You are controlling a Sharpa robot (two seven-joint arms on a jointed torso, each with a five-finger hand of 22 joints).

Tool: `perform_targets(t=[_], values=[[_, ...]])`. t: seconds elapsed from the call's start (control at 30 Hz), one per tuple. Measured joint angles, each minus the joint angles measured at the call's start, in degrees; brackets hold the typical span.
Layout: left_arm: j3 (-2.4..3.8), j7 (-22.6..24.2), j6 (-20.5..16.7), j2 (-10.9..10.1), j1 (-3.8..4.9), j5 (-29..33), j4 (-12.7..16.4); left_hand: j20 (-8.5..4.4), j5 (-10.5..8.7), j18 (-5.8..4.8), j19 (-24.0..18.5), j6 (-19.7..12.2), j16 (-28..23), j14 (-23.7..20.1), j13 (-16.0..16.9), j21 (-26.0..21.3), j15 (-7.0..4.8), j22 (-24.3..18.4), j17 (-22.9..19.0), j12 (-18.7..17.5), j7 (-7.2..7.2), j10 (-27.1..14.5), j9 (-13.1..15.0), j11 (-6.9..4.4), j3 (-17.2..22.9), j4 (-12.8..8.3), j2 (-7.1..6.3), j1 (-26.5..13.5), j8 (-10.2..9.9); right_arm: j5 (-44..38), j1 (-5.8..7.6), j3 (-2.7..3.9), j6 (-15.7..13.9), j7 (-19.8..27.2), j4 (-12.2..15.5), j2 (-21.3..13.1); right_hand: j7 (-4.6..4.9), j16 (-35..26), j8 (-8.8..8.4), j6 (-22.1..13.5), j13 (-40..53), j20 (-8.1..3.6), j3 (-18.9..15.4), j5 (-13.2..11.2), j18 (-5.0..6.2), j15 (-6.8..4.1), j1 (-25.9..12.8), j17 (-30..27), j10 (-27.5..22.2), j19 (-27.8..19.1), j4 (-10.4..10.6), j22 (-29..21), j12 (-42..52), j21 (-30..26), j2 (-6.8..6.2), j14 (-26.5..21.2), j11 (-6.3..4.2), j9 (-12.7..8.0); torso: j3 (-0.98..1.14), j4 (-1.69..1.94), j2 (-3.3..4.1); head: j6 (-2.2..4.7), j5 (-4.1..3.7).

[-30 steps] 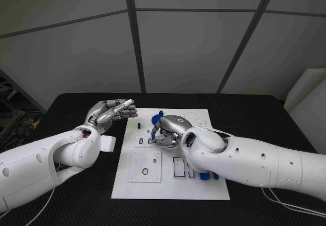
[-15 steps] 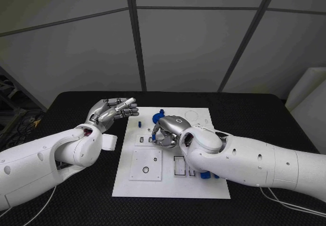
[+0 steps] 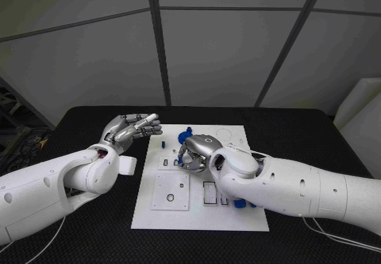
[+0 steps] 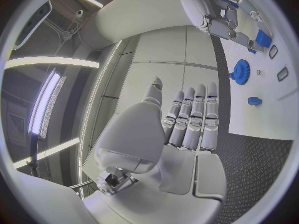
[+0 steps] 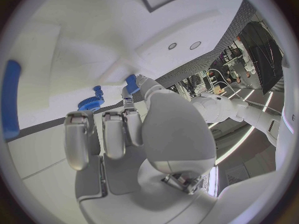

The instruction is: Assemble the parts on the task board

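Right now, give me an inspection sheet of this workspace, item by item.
Surface: black table, textured mat.
Job's things: white task board mid-table; blue gear on its far end; small blue parts at its right edge beside the right arm.
Clutter: nothing seen.
Hands: left hand raised off the board's left side, fingers nearly straight, nothing in it; right hand low over the board, a blue piece at its fingers, grip not clear.
Cables: white cable on the table under the right arm.
Surroundings: grey panelled wall.
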Motion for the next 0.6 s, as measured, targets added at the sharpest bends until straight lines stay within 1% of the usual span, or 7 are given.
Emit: perform_targets(t=[0.43, 0.6], values=[[0.00, 0.0, 0.0, -0.1, 0.00, 0.0, 0.0, 0.00, 0.00, 0.00, 0.0, 0.0, 0.0, 0.0, 0.0, 0.0, 0.00, 0.0, 0.0, 0.0, 0.00, 0.0, 0.0, 0.00, 0.0, 0.0, 0.00, 0.0, 0.0, -0.8, 0.09, 0.08, 0.9, -0.5, 0.0, 0.0, -0.12, -0.2, 0.08, -0.1, 0.0, 0.00, -0.2, 0.0, 0.00, 0.00, -0.1, 0.0, 0.0, 0.0, -0.1, 0.0, -0.2, 0.0, -0.15, 0.0, 0.00, 0.0, -0.01, -0.02, -0.01, -0.15, 0.01], [0.00, 0.0, 0.0, -0.1, 0.00, 0.0, 0.0, 0.00, 0.00, 0.00, 0.0, 0.0, 0.0, 0.0, 0.0, 0.0, 0.00, 0.0, 0.0, 0.0, 0.00, 0.0, 0.0, 0.00, 0.0, 0.0, 0.00, 0.0, 0.0, -1.0, 0.14, 0.12, 1.3, -0.8, 0.0, 0.1, -0.34, -0.2, 0.07, 0.1, 0.0, 0.00, -0.3, 0.0, 0.00, 0.00, -0.5, 0.0, 0.0, 0.0, 0.0, 0.0, -0.5, 0.0, -0.53, 0.0, 0.00, 0.0, -0.01, -0.02, -0.02, -0.20, 0.01]])
